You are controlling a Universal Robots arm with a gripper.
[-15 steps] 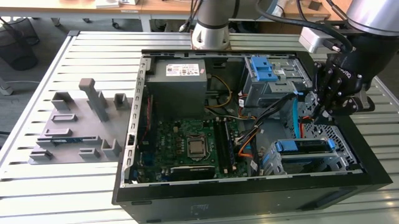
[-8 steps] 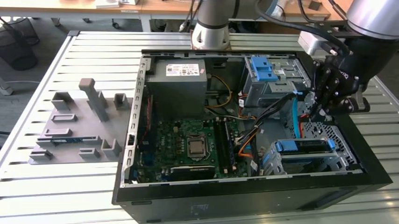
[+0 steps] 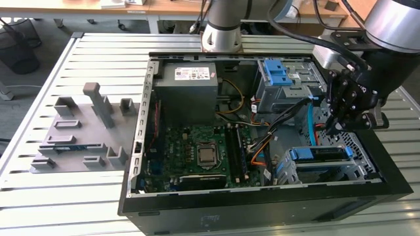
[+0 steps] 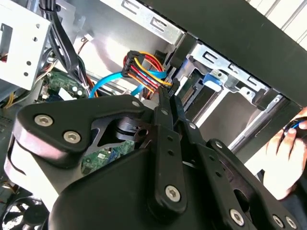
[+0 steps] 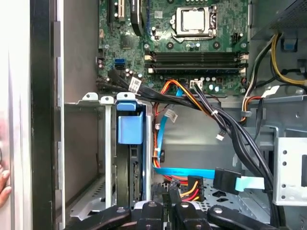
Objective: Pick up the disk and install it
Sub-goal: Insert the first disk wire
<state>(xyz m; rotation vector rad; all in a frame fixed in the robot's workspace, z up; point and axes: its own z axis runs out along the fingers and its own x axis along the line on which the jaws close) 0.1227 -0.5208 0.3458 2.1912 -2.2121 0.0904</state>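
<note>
Exterior view: one open computer case (image 3: 262,196) sits on a slatted metal table (image 3: 78,196), desks behind. One gripper (image 3: 338,125), seemingly pressed together, hovers above the disk (image 3: 318,154) seated in its bay.

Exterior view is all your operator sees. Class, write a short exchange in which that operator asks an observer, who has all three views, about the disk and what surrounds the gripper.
Operator: I see the gripper above the grey drive bay. Is the disk in it?
Observer: Yes. In the first wrist view the disk stands edge-on in the bay's slot, its blue tab toward the motherboard.
Operator: Is anyone nearby?
Observer: In the second wrist view a person's hand is just outside the black case wall.
</note>
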